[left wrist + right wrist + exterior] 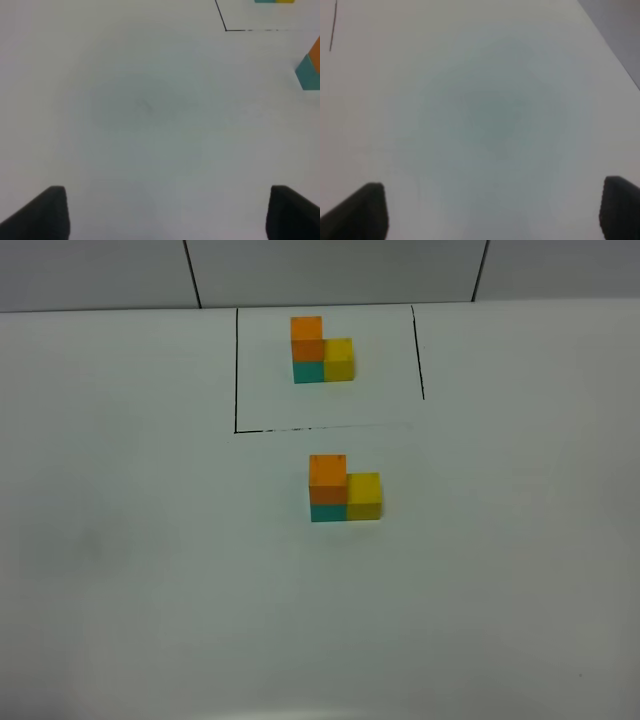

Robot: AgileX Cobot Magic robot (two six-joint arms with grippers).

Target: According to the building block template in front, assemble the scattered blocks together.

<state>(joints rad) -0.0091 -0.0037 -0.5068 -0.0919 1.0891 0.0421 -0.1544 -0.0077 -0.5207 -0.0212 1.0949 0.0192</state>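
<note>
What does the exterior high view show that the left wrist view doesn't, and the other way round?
Only the exterior high view shows the whole building block template inside the black outline, plus the assembled blocks complete with their yellow cube. Only the left wrist view shows the left claw, open over bare table. Both show the outline's corner and the assembled blocks' teal and orange side, cut off at the wrist view's edge.

Template L point(322, 350) inside outlined square; matching teal-orange-yellow blocks point(344, 488) (already assembled) just before it.
</note>
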